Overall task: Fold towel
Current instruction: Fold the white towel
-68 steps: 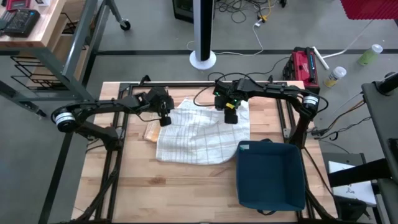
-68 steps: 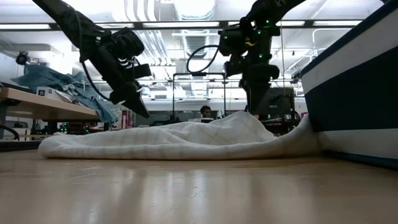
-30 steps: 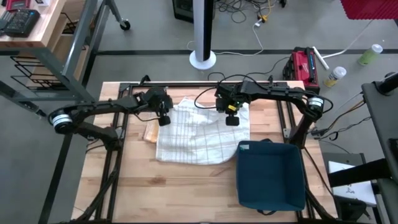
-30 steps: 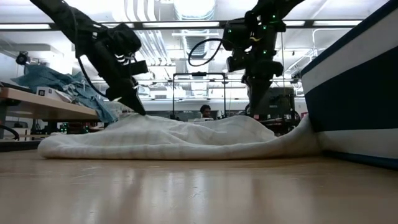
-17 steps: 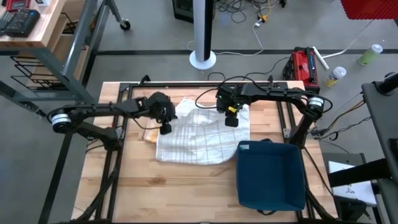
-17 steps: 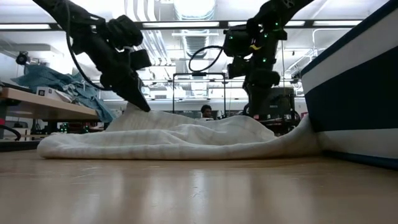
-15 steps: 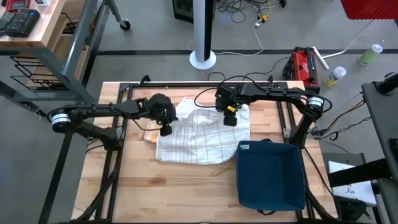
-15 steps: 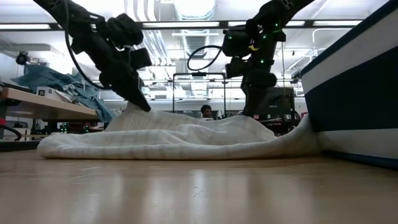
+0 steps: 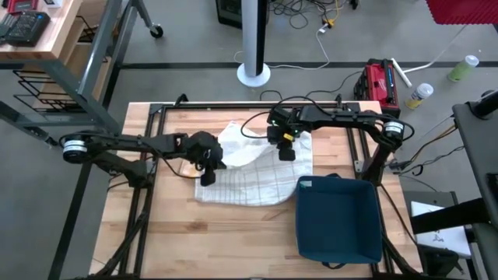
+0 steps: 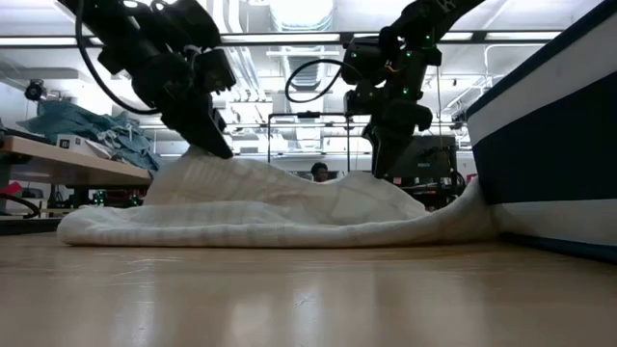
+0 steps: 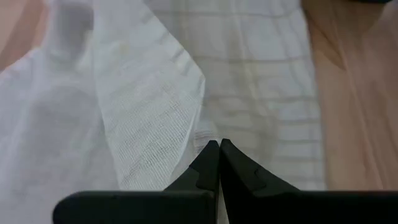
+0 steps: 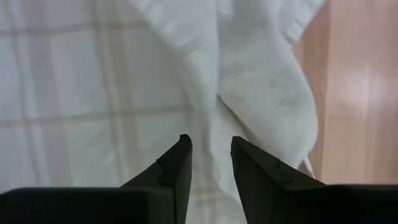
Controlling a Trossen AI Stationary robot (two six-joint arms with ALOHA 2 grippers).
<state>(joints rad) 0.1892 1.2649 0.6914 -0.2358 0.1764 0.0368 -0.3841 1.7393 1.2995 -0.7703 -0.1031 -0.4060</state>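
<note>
One towel [image 9: 253,167] mid-table, long axis left-right, far-left part lifted and doubling toward the near side, left gripper [image 9: 207,175] clenched on that part, right gripper [image 9: 285,152] parted above far-right part, bin [image 9: 339,218] near-right.

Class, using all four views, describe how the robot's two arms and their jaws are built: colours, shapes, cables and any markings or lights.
Both arms are slim and black, with pale silver rings at the joints near their bases. The left gripper and right gripper each end in two dark, angular, tapered jaws. Black cables loop over the right arm, which also carries small green lights and a yellow mark.
</note>
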